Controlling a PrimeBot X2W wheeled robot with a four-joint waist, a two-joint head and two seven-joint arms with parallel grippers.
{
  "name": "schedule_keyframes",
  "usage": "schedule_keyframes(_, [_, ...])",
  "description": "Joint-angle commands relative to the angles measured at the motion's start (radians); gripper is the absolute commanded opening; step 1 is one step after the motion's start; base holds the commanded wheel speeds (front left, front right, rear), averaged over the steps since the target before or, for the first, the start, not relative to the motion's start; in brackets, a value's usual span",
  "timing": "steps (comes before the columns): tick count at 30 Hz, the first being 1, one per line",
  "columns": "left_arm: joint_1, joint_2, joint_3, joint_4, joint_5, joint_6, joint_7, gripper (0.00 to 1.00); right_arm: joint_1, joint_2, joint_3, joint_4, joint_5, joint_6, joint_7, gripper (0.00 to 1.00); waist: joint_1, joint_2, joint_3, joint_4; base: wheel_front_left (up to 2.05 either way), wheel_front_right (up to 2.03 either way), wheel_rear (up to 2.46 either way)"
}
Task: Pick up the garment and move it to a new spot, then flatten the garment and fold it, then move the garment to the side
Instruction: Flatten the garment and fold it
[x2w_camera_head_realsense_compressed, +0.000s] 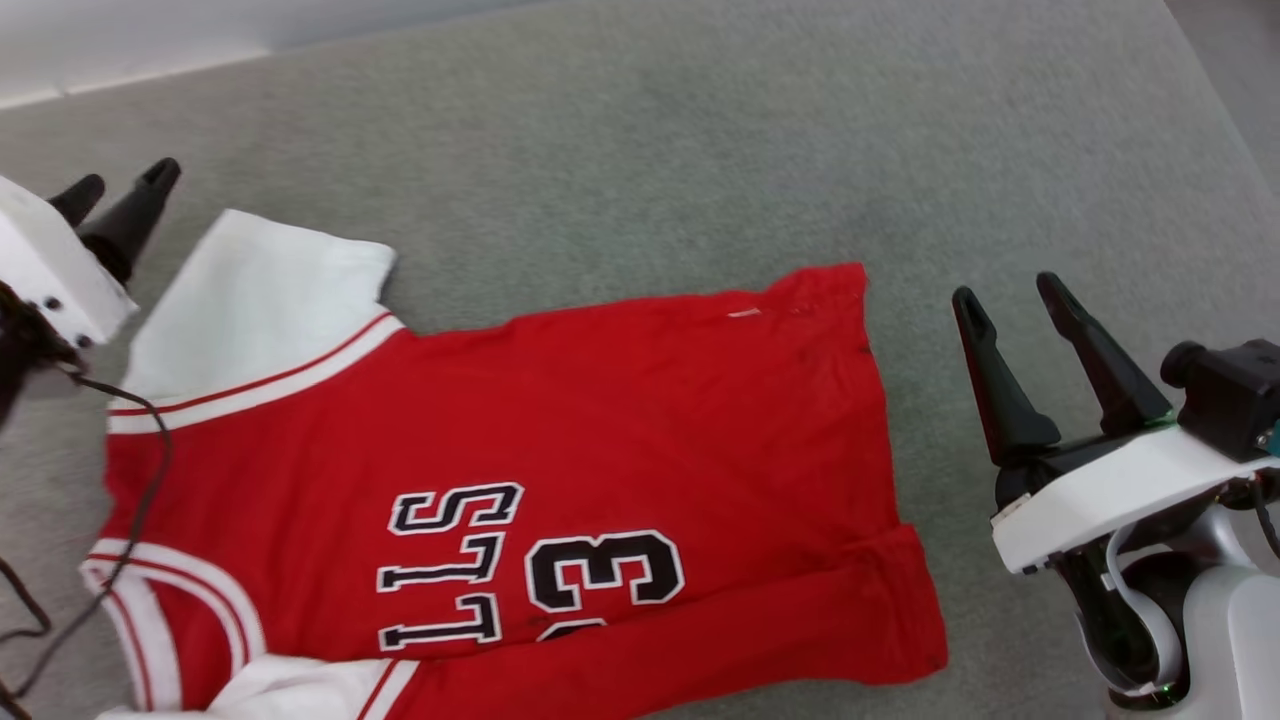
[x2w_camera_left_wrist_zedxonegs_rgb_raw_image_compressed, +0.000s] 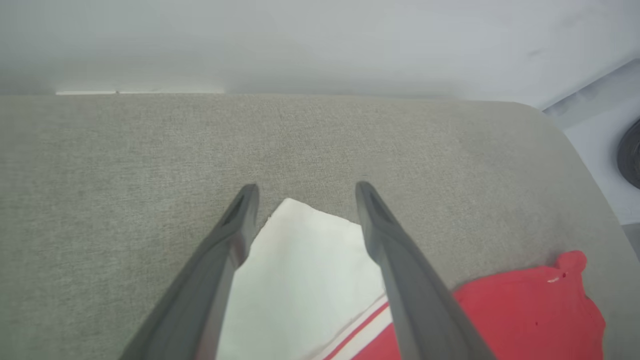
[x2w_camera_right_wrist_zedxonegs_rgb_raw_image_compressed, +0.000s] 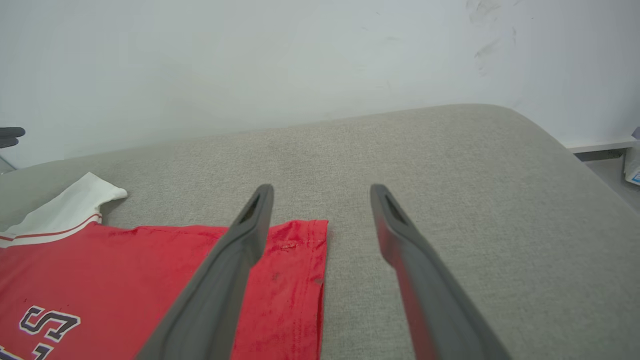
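The garment (x2w_camera_head_realsense_compressed: 620, 420) lies spread on the grey cloth-covered surface (x2w_camera_head_realsense_compressed: 650, 150), collar end toward the left, hem toward the right and printed side up. Its near long edge looks turned over onto itself. The left gripper (x2w_camera_head_realsense_compressed: 128, 180) hovers just beyond the far white sleeve (x2w_camera_head_realsense_compressed: 270, 290), and the right gripper (x2w_camera_head_realsense_compressed: 1008, 290) hangs off the hem (x2w_camera_right_wrist_zedxonegs_rgb_raw_image_compressed: 320, 260), clear of the cloth. Both pairs of fingers stand wide apart and hold nothing. The likeliest fault is an uneven pinch. If one side bites the far edge deeper than the other, or catches only the top layer, the fold will probably come over skewed, and the loose sleeve may flop out of it. Dragging the thin cloth across this rough weave could also bunch it or pull open the near turned edge. A dark cable (x2w_camera_head_realsense_compressed: 158, 470) hangs from the left wrist over the collar side, and it might snag or sweep the cloth when that arm moves.
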Motion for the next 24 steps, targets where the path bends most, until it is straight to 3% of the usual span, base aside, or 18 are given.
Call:
schedule_keyframes(1, [-0.030,0.013,-0.009,0.018,-0.011,-0.009,0.044,1.00,-0.023,0.006,0.002,0.001,0.006,0.000,-0.006,1.00,-0.0002,-0.0001,0.055,-0.053,0.00,0.00,0.00])
schedule_keyframes(6, [-0.108,0.076,-0.058,0.083,-0.029,-0.019,0.242,1.00,-0.040,0.012,0.014,0.011,0.019,0.000,-0.028,1.00,-0.0002,-0.0001,0.095,-0.084,0.00,0.00,0.00])
schedule_keyframes(12, [-0.144,0.123,-0.108,0.134,-0.022,0.006,0.396,1.00,-0.044,0.014,0.030,0.030,0.046,0.000,-0.050,1.00,-0.0002,-0.0001,0.128,-0.106,0.00,0.00,0.00])
schedule_keyframes(17, [-0.114,0.101,-0.160,0.180,-0.028,0.044,0.493,1.00,-0.047,0.014,0.034,0.051,0.084,0.000,-0.063,1.00,-0.0002,-0.0001,0.140,-0.115,0.00,0.00,0.00])
schedule_keyframes(18, [-0.106,0.094,-0.167,0.185,-0.036,0.052,0.511,0.92,-0.048,0.014,0.035,0.054,0.086,0.000,-0.066,1.00,-0.0002,-0.0001,0.141,-0.117,0.00,0.00,0.00])
schedule_keyframes(19, [-0.099,0.086,-0.171,0.187,-0.046,0.060,0.529,0.45,-0.048,0.014,0.033,0.056,0.086,0.000,-0.066,1.00,-0.0002,-0.0001,0.142,-0.117,0.00,0.00,0.00])
schedule_keyframes(21, [-0.095,0.077,-0.171,0.185,-0.049,0.068,0.529,0.00,-0.053,0.014,0.030,0.061,0.098,0.000,-0.062,1.00,-0.0002,-0.0001,0.141,-0.119,0.00,0.00,0.00])
schedule_keyframes(24, [-0.098,0.068,-0.160,0.187,-0.042,0.076,0.494,0.00,-0.055,0.014,0.031,0.077,0.114,0.000,-0.039,1.00,-0.0002,-0.0001,0.133,-0.118,0.00,0.00,0.00])
